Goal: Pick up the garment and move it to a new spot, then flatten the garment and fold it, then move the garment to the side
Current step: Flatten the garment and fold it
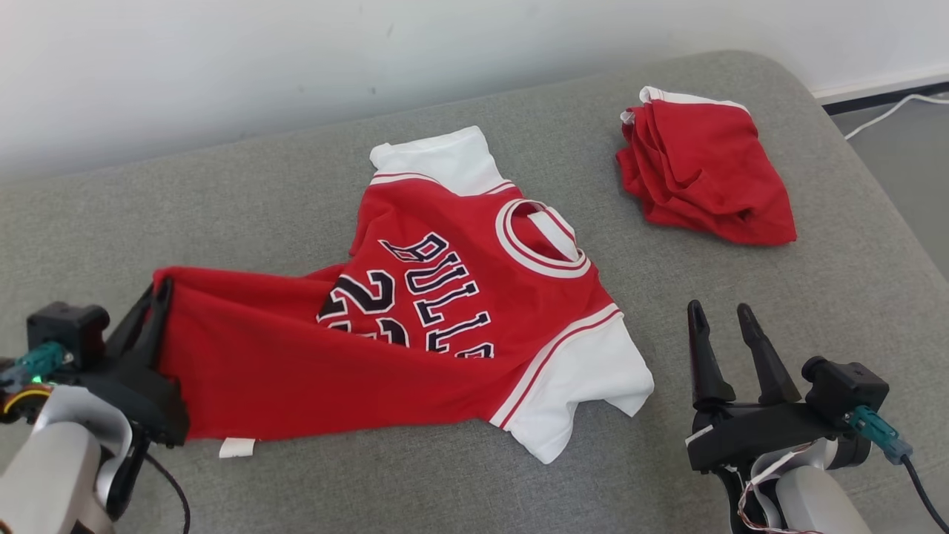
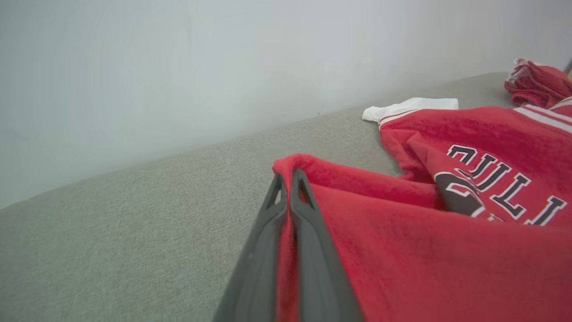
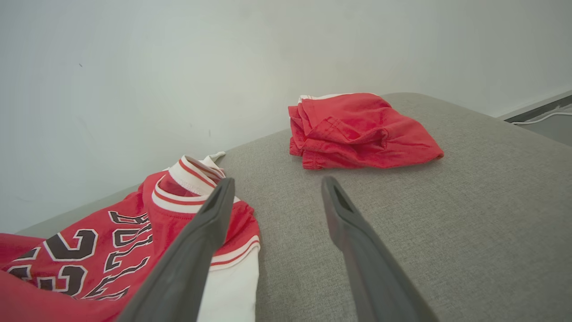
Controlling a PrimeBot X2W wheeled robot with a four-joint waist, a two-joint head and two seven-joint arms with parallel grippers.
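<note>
The garment (image 1: 445, 297) is a red jersey with white sleeves and dark lettering, lying on a grey cushion, its near side folded over part of the front. My left gripper (image 1: 159, 297) is shut on the jersey's left hem corner; in the left wrist view the red cloth (image 2: 402, 250) is pinched between the closed fingers (image 2: 308, 232) of that gripper (image 2: 288, 176). My right gripper (image 1: 723, 315) stands open over bare cushion, just right of the white sleeve (image 1: 586, 386). In the right wrist view the right gripper (image 3: 277, 190) has nothing between its fingers, and the jersey (image 3: 111, 250) lies to its left.
A second red garment (image 1: 704, 170) lies crumpled at the cushion's back right, also seen as a red pile (image 3: 357, 132) ahead of the right gripper. A pale wall (image 1: 296, 59) backs the cushion (image 1: 815, 282). Floor and a white cable (image 1: 890, 111) lie beyond the right edge.
</note>
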